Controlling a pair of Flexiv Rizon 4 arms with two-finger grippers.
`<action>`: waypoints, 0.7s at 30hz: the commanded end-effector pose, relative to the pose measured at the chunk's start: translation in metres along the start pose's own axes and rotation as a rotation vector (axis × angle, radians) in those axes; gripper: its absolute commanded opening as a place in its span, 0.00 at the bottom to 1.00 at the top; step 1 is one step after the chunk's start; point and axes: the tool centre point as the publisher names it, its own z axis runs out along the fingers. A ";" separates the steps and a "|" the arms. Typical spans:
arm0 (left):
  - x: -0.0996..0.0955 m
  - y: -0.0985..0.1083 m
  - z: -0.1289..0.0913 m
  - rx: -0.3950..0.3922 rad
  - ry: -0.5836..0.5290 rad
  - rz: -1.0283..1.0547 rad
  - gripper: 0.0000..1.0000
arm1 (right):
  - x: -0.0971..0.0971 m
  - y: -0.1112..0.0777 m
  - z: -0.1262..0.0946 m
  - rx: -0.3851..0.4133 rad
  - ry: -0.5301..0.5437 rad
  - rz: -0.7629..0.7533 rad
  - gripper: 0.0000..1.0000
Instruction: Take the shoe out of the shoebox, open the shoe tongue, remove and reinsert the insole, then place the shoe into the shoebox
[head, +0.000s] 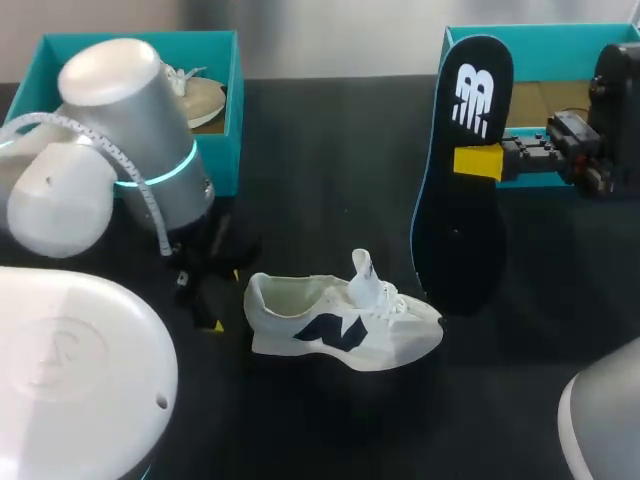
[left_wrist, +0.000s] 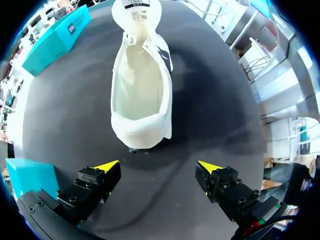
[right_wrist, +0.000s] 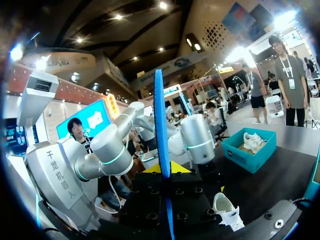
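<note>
Gripping the insole (head: 455, 235) upright, right tool (right_wrist: 162, 169) extends level above tabletop (head: 330, 170); left tool (left_wrist: 159, 167), fingers apart, hovers low behind shoe (left_wrist: 141, 85) heel.

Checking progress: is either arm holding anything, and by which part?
Right end effector grips the insole by its side edge; left end effector holds nothing.

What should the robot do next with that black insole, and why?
Probably the right gripper should carry the insole down toward the shoe: it's pinched upright in the air, the shoe's tongue is up, and the left gripper is open behind the shoe.
</note>
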 end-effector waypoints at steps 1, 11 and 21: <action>-0.002 -0.007 -0.001 -0.095 -0.029 -0.007 1.00 | -0.003 0.002 0.002 0.004 0.003 0.001 0.00; -0.012 -0.015 -0.007 -0.138 -0.044 0.041 1.00 | -0.003 0.002 0.002 0.004 0.003 0.001 0.00; -0.021 -0.030 -0.004 -0.161 -0.046 0.049 1.00 | -0.003 0.002 0.002 0.004 0.003 0.001 0.00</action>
